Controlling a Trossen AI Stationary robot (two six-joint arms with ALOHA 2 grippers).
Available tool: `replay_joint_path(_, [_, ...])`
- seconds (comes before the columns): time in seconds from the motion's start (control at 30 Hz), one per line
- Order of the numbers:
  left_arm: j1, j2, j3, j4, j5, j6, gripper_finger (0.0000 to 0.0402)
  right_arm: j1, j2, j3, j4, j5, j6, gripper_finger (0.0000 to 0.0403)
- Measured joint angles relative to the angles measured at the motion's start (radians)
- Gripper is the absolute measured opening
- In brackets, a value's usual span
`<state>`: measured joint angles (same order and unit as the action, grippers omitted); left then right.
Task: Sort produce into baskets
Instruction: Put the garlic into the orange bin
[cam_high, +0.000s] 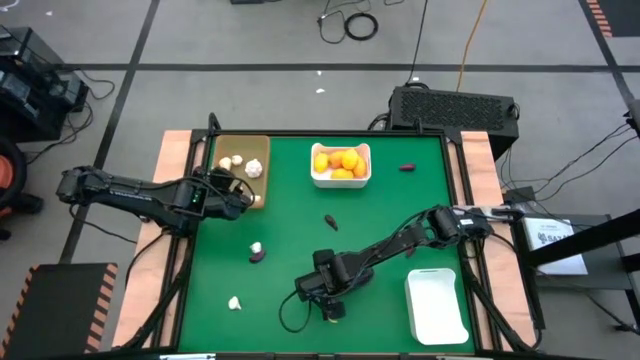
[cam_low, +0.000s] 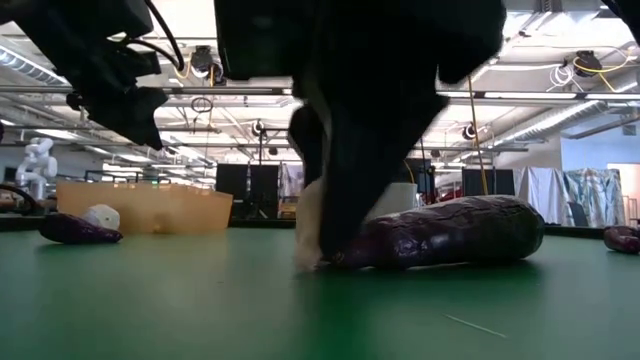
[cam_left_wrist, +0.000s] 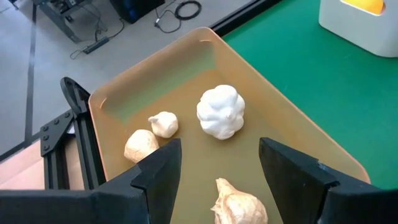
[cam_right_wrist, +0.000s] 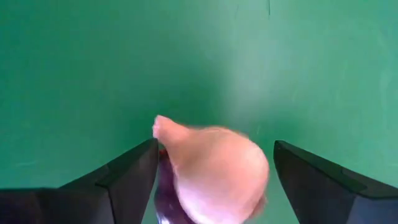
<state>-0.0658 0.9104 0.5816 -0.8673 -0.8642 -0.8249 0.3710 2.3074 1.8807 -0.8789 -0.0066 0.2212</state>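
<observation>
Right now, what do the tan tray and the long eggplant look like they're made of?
The tan tray looks like moulded plastic with a matte finish: smooth uniform surface, rounded corners, a thin raised rim. It could be coated fibre, though. The long eggplant looks like soft vinyl or rubber with a glossy, slightly wrinkled dark purple skin that catches the ceiling lights; probably a toy.

Robotics lab or workshop hall: green-topped bench (cam_high: 380, 240) on grey concrete floor (cam_high: 250, 90), loose cables (cam_high: 350, 22), black electronics box (cam_high: 455, 105) behind the bench; ceiling strip lights (cam_low: 560, 110), exposed trusses, a white humanoid robot (cam_low: 38, 165) far beyond the left pincer (cam_low: 130, 110).
</observation>
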Motion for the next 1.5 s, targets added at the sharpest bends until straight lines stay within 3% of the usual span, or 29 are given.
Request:
replay_joint_path(0.27, [0.000, 0.000, 0.000, 0.031, 0.000, 0.023, 0.0224, -0.011, -0.006, -0.072, 0.055, -0.002, 0.005, 0.0309])
replay_joint_path(0.77, [0.000, 0.000, 0.000, 0.040, 0.001, 0.029, 0.0224, -0.012, 0.001, -0.024, 0.081, 0.008, -0.009, 0.0303])
replay_joint_path(1.3, [0.000, 0.000, 0.000, 0.040, 0.002, 0.029, 0.0224, -0.012, 0.001, 0.033, -0.018, 0.007, -0.008, 0.0192])
replay_joint_path(1.5, [0.000, 0.000, 0.000, 0.040, 0.002, 0.029, 0.0224, -0.015, 0.000, 0.033, -0.017, 0.005, -0.023, 0.0170])
